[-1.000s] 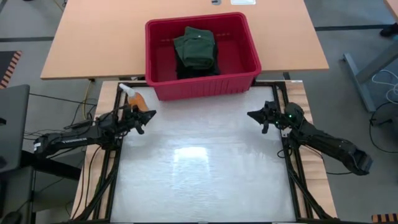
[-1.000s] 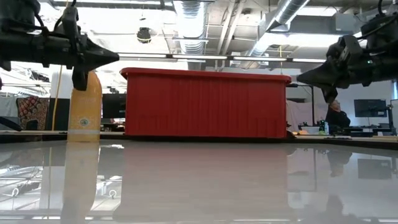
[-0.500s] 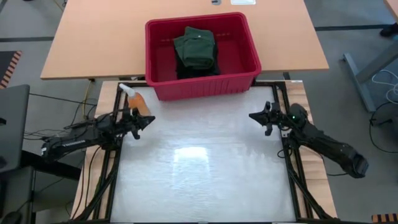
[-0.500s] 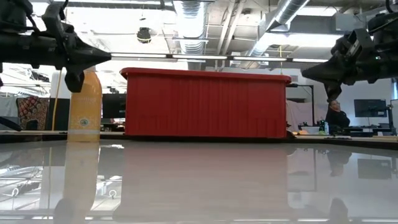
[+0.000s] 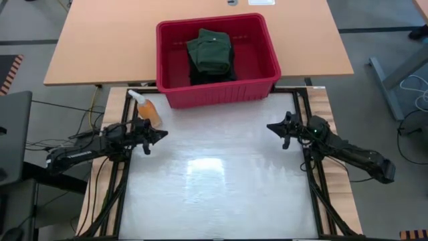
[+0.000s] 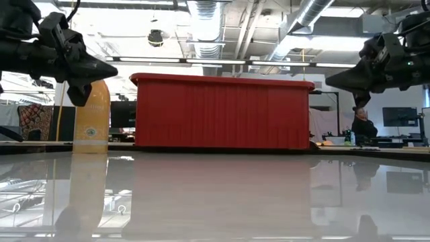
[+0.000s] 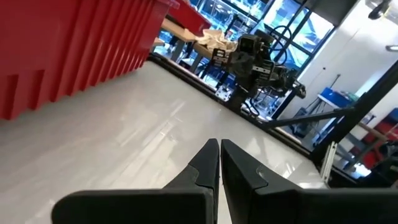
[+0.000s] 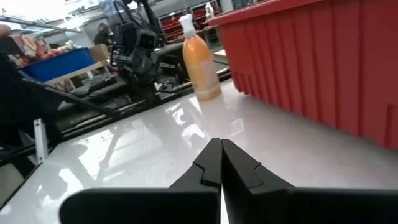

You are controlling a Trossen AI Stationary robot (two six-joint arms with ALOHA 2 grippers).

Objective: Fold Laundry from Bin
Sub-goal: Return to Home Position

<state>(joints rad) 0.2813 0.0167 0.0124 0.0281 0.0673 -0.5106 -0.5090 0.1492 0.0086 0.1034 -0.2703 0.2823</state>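
**Laundry [image 5: 210, 52] folded in the bin [image 5: 221, 94]**

The pale worktop [image 5: 214, 191] fills the lower frame. The red bin stands at top centre and holds the laundry, green on top. The left gripper [image 5: 162, 134], centre left, and the right gripper [image 5: 270, 126], centre right, hover with fingers pressed together, empty. An orange bottle [image 5: 150, 110] stands near the left gripper.

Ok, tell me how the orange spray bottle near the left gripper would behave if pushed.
The orange spray bottle stands tall on a narrow base, so a high push would probably tip it. The white table looks glossy, so a low push may just slide it. Its rounded body would likely roll once down.
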